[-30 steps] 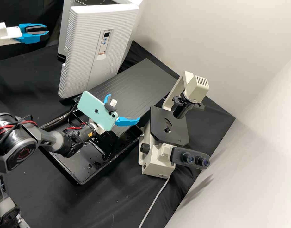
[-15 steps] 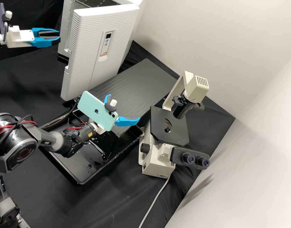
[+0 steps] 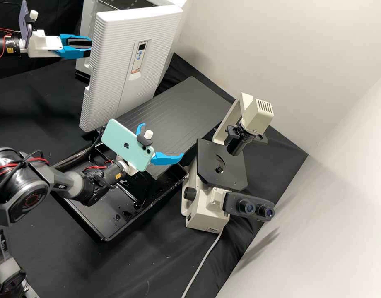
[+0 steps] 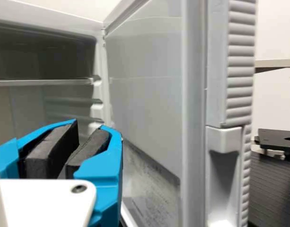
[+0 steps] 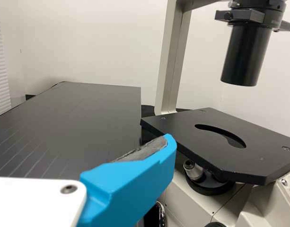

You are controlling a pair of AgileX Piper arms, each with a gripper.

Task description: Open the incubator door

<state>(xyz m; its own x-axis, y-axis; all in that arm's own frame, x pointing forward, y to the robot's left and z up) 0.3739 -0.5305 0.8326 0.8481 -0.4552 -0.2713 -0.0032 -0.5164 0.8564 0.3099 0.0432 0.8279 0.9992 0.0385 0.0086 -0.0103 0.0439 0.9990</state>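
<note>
Closed left tool (image 3: pixel 88 44) is pointing behind the incubator door (image 3: pixel 109 66), crooked pushing possibly scraping it; open right tool (image 3: pixel 162 140) is hovering.

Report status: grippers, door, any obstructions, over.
Incubator door standing open. Left gripper shut, beside its free edge. Right gripper open, microscope close ahead. Nothing seen between left gripper and door.

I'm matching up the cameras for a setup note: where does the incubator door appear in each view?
High view: the incubator door stands open at upper left, ribbed front towards the camera.
Left wrist view: its inner panel and grip recess are beyond the left end effector.
Right wrist view: its ribbed front appears as a narrow white strip beside the black grooved board.
Shared landmark: that grooved board.
</note>
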